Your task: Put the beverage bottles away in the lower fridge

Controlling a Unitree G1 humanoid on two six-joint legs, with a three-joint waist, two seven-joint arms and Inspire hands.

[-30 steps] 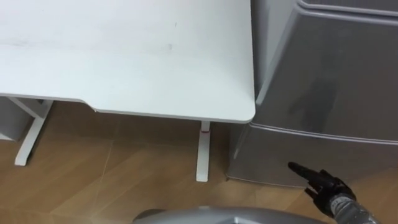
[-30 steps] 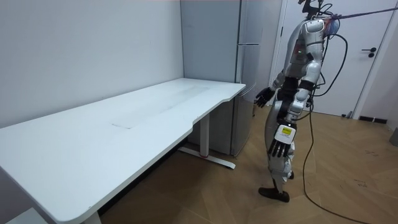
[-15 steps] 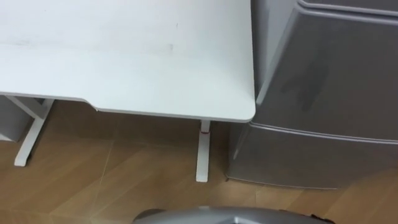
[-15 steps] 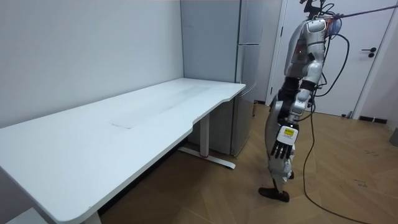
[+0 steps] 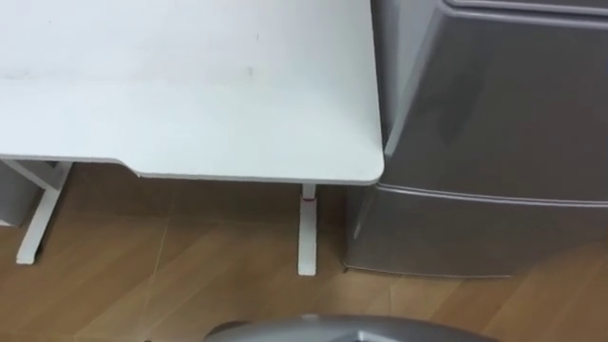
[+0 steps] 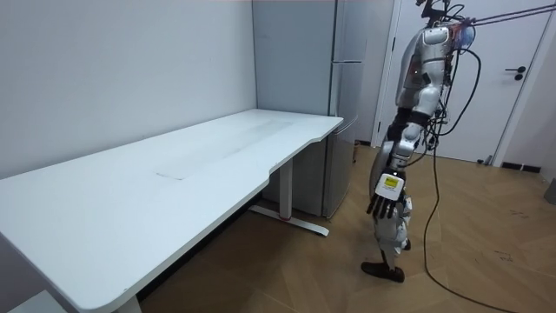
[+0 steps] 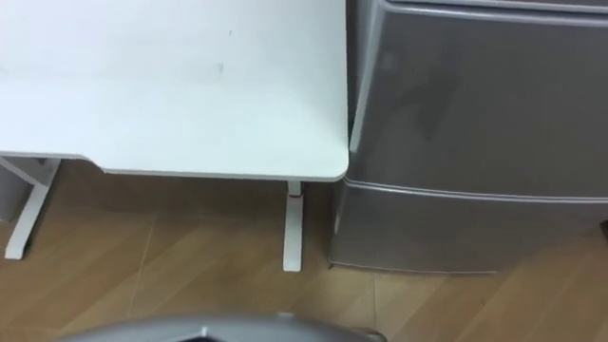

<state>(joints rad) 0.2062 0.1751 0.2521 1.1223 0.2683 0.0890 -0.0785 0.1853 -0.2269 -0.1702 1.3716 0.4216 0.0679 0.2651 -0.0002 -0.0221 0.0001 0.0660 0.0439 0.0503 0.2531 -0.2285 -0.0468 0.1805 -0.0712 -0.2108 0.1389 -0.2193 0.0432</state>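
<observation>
Before the closed fridge (image 5: 494, 142), table (image 5: 190, 95) corner just beside it, open floor (image 5: 190, 275) below, left hand (image 6: 380, 204) hanging, seemingly unclenched

The robot stands upright, its left arm hanging down along its side and a little ahead of the hip; the left hand (image 6: 382, 204) points floorward, fingers loosely straight

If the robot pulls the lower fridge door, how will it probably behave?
The lower fridge door looks like stiff sheet metal, so probably rigid. It sits shut, so a seal may resist first. Its smooth face likely offers little grip.
</observation>
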